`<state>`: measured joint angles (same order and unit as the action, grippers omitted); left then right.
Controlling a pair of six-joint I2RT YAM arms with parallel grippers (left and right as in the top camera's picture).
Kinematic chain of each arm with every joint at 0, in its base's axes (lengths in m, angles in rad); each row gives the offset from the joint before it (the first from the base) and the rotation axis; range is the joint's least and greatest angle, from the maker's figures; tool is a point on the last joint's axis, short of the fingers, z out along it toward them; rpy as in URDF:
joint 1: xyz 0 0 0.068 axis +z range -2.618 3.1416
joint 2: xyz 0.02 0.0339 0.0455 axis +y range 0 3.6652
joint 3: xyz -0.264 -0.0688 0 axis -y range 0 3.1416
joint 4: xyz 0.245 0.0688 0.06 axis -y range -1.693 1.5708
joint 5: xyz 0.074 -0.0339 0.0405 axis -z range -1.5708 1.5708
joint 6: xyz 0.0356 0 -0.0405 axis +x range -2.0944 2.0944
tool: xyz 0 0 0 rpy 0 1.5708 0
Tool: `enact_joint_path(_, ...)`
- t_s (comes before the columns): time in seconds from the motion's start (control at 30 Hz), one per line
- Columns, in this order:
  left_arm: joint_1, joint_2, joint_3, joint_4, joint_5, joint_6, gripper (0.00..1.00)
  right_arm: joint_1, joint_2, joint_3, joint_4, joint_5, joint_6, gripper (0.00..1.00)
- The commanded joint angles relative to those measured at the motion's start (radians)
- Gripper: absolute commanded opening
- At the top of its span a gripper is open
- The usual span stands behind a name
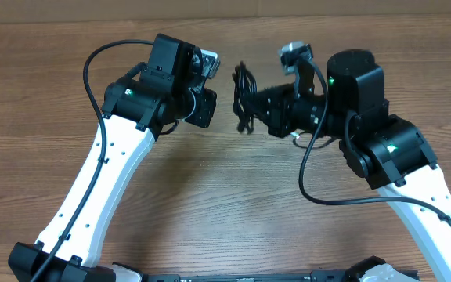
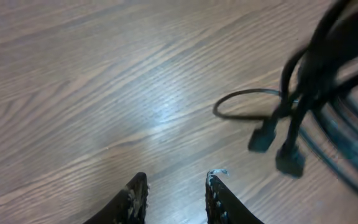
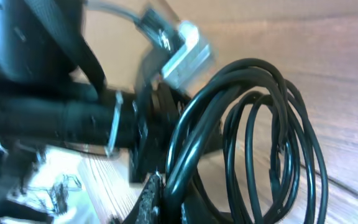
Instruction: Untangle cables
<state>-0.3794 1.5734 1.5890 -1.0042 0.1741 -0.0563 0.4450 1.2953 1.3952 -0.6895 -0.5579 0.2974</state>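
- Right jaws clamped on the cables, the coiled bundle hanging over the worktop.
- Left jaws partly open, empty, near the dangling plugs.

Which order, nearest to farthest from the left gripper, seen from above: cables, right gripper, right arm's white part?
1. cables, just right of the left gripper
2. right gripper, holding them from the right
3. white part, far right, low
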Motion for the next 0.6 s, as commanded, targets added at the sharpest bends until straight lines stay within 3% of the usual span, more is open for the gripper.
enact_joint_path(0.0, 0.001, -0.005, -0.004, 0.016, -0.021, -0.003, 0.31, -0.005, -0.013, 0.027, -0.03, -0.024, -0.093, 0.04)
enact_joint_path(0.13, 0.001, -0.011, -0.004, 0.042, 0.047, 0.006, 0.31, -0.005, -0.013, 0.027, -0.118, -0.024, -0.093, 0.04)
enact_joint_path(0.23, 0.001, -0.019, -0.004, 0.084, 0.171, 0.084, 0.31, -0.005, -0.013, 0.027, -0.174, -0.025, -0.093, 0.04)
enact_joint_path(0.47, 0.001, -0.027, -0.004, 0.168, 0.466, 0.216, 0.32, -0.005, -0.013, 0.027, -0.178, -0.05, -0.093, 0.04)
enact_joint_path(0.57, 0.001, -0.027, -0.004, 0.162, 0.5, 0.248, 0.32, -0.005, -0.013, 0.027, -0.158, -0.074, -0.093, 0.04)
